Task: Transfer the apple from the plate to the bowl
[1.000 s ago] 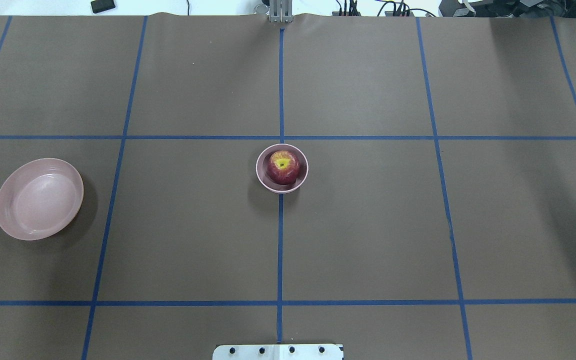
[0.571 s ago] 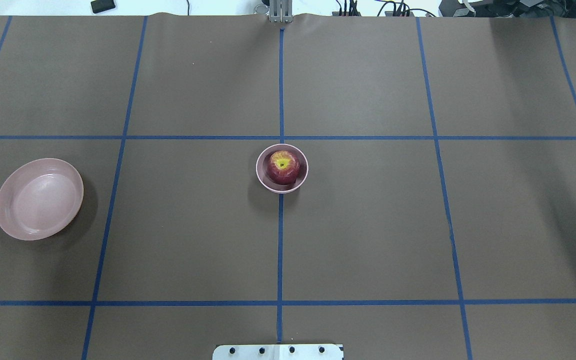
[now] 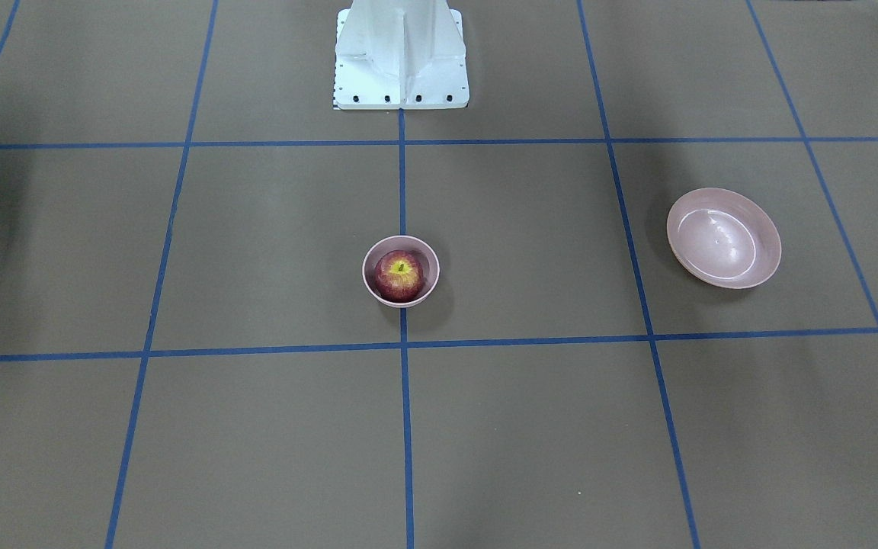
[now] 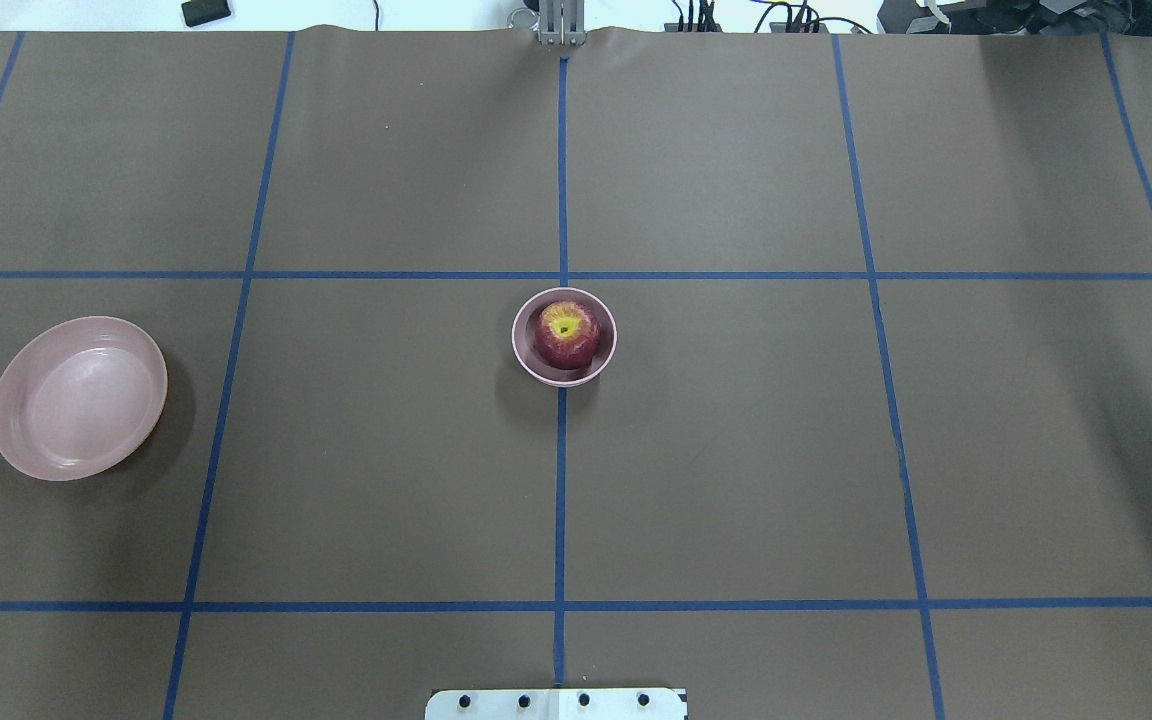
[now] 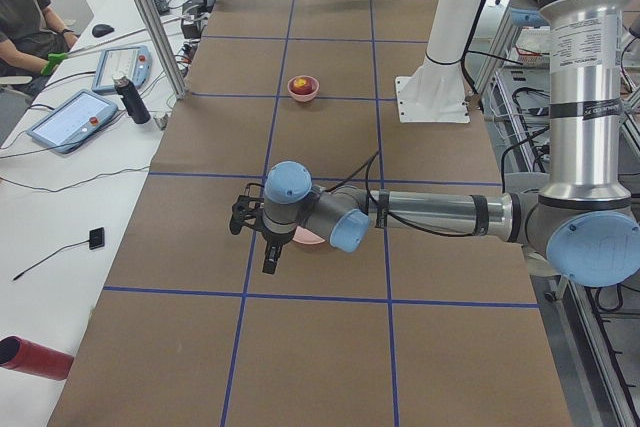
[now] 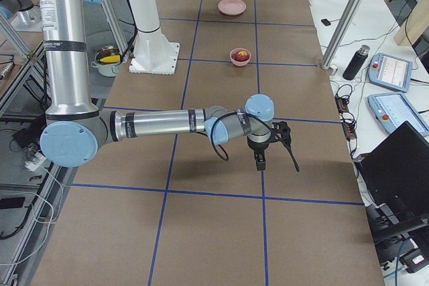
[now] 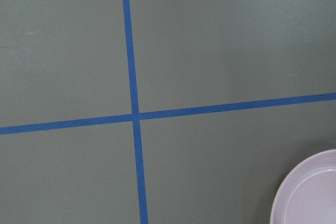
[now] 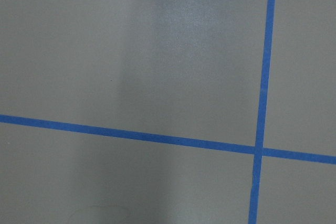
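- The round dark-red apple [image 4: 566,333] with a yellow-green patch around its stem sits inside the small, deep pale-pink bowl [image 4: 518,348], stem end up. It fills most of the bowl's width.
- The bowl stands at the middle of the brown paper-covered counter [image 4: 736,450], on the central line of the blue tape grid [image 4: 560,500] and just on the robot's side of a crossing.
- The wide, shallow, glossy pale-pink plate [image 4: 79,398] lies well apart from the bowl, toward the robot's left end of the counter. It has nothing in it.
- The left fingers [image 5: 270,255] hang above the counter near the plate, on an arm stretched low and nearly level. Nothing shows between them, but whether they are spread or closed cannot be told. The left wrist view looks straight down on a tape crossing, with the plate's rim [image 7: 310,192] in its lower right corner.
- The right fingers [image 6: 260,161] hang above the counter toward the robot's right end, well apart from the bowl [image 6: 240,58] and the apple. Their state cannot be told either. The right wrist view takes in only counter and a tape crossing.
- The white robot pedestal [image 3: 401,53] stands at the robot's edge of the counter, in line with the bowl.
- On a white side bench across from the robot lie two tablet-like control pendants [image 6: 390,70] and a dark bottle [image 6: 355,62].
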Tool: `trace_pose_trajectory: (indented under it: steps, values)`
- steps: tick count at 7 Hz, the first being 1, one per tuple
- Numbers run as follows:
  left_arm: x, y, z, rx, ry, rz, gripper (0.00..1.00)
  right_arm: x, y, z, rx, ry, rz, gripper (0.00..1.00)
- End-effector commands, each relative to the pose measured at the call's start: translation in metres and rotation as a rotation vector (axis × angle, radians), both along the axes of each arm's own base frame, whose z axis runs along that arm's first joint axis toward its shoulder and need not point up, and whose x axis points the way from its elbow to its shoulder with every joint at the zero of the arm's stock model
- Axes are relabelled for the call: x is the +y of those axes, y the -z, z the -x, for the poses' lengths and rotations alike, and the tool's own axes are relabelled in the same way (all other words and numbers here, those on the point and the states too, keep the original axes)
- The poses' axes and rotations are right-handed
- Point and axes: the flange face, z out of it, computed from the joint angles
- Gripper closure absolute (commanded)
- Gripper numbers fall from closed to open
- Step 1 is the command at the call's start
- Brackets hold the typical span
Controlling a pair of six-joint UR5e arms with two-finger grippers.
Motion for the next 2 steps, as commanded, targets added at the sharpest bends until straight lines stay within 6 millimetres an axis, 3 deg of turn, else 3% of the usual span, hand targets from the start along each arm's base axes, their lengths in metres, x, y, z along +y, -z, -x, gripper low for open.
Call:
trace_pose_trajectory:
  steps: [1, 2]
  values:
    - [0.001, 0.002, 0.0, 0.009, 0.003, -0.024, 0.02, -0.002, 0.001, 0.001, -0.002, -0.001, -0.003, 0.0]
    - [0.001, -0.012, 0.0, 0.002, -0.004, -0.008, 0.02, -0.003, 0.003, 0.001, -0.003, -0.001, -0.006, 0.0]
